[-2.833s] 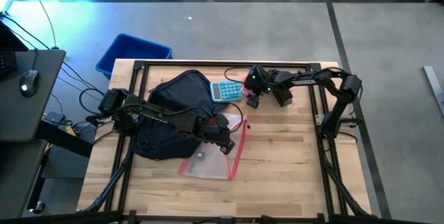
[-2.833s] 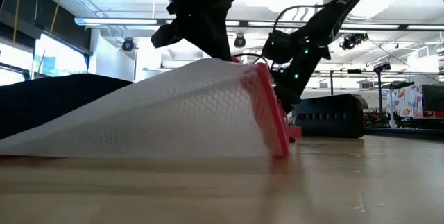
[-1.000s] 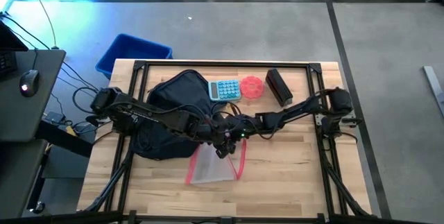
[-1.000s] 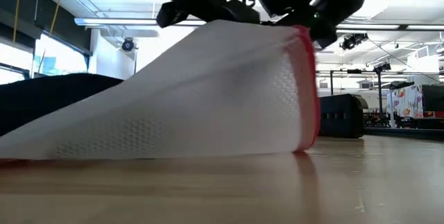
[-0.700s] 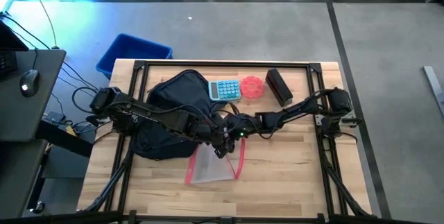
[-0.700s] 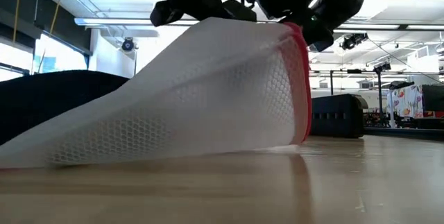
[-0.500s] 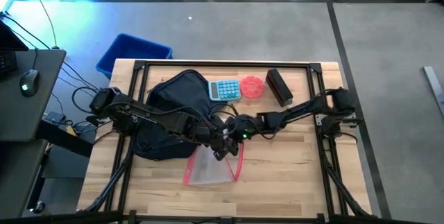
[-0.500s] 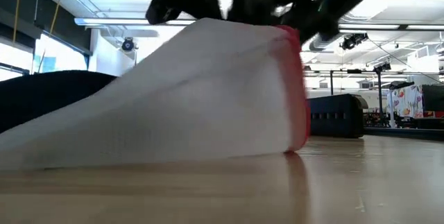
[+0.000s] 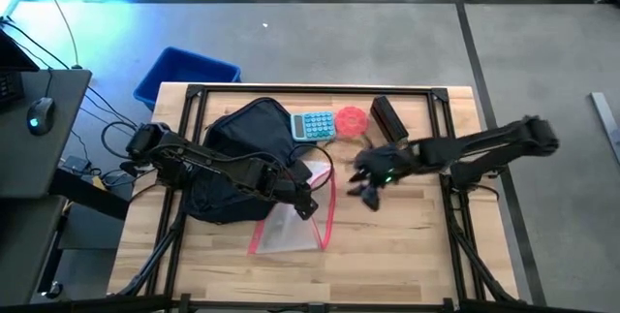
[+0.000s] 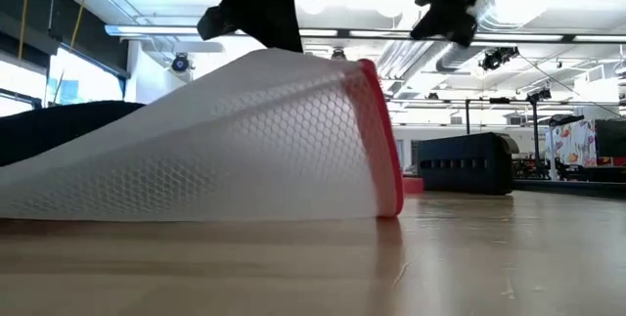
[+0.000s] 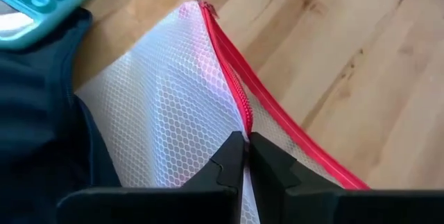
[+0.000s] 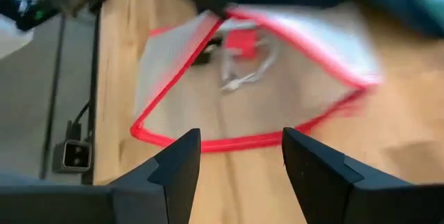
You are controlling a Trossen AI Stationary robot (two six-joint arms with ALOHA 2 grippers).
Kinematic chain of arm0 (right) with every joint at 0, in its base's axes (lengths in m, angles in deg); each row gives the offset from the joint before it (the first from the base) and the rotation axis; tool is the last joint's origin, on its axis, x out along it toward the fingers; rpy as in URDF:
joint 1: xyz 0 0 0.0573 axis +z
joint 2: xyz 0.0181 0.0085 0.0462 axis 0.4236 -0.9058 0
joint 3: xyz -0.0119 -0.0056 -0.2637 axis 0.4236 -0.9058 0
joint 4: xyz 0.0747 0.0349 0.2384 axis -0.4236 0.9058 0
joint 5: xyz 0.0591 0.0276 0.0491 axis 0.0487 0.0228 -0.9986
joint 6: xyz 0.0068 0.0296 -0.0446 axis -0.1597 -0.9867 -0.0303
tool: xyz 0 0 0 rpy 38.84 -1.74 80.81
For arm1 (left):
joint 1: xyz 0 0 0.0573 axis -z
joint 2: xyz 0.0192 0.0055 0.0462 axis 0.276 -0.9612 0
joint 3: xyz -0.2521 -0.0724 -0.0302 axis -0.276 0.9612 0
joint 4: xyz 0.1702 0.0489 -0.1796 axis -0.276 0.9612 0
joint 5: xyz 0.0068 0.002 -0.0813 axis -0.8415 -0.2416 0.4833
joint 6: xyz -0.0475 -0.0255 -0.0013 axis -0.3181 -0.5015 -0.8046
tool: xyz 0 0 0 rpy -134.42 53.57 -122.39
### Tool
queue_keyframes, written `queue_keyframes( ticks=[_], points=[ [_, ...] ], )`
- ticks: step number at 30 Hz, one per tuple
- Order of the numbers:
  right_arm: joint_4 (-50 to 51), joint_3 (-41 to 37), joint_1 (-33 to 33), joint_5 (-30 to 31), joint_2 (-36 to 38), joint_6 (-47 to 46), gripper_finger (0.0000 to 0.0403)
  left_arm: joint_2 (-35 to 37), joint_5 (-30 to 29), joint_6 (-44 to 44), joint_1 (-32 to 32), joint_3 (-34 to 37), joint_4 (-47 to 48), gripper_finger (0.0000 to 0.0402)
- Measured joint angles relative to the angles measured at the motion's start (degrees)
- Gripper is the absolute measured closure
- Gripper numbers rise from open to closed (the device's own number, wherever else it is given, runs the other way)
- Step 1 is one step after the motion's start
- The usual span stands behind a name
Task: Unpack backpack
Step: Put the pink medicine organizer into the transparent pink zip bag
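The dark navy backpack (image 9: pixel 237 158) lies on the table's left half. Beside it a white mesh pouch (image 9: pixel 286 231) with a red zipper rests its near end on the wood, and its zipper end is raised. My left gripper (image 9: pixel 308 206) is shut on that raised end (image 11: pixel 243 156). My right gripper (image 9: pixel 368 195) hangs open above the table to the pouch's right, holding nothing (image 12: pixel 243 161). Its wrist view looks down on the pouch (image 12: pixel 250 78), with small things inside. My left gripper pinches the pouch's red zipper edge (image 11: pixel 239 116) between its two fingertips, coming from above at a slant. One layer or several, I cannot tell. That end is held up like a tent ridge (image 10: pixel 293 62). The rest slopes down onto the table (image 10: pixel 98 199).
A light-blue calculator (image 9: pixel 315 126), a pink round thing (image 9: pixel 352 119) and a small black box (image 9: pixel 388 119) lie along the far edge. A blue bin (image 9: pixel 184 73) stands on the floor beyond the far left corner. Bare wood (image 9: pixel 397 245) lies to the pouch's right.
My right gripper has come away from the pouch's raised zipper end, risen and drawn back toward the table's right edge. The pouch's raised end has sunk a little and shifted toward the backpack, still held by my left gripper.
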Motion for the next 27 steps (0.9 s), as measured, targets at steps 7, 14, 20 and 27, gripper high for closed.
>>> queue_keyframes(
  ticks=[7,14,20,27],
  points=[
    [12.2,0.0,-11.5,7.3,5.3,6.3,0.0218,0.0,-1.6,1.5,-0.4,0.0,-0.1,0.0402],
    [7.5,0.0,-28.3,-3.8,-4.2,24.0,0.0207,0.0,-1.5,0.1,-1.2,0.0,-0.1,0.0402],
    [4.5,0.6,-35.8,-6.4,-15.5,39.8,0.0149,0.0,-1.2,-2.0,-1.6,0.0,0.1,0.0402],
    [3.5,5.7,-38.9,-5.7,-27.8,49.7,0.0073,0.0,-1.0,-6.1,-1.9,0.0,0.6,0.0402]
  ],
)
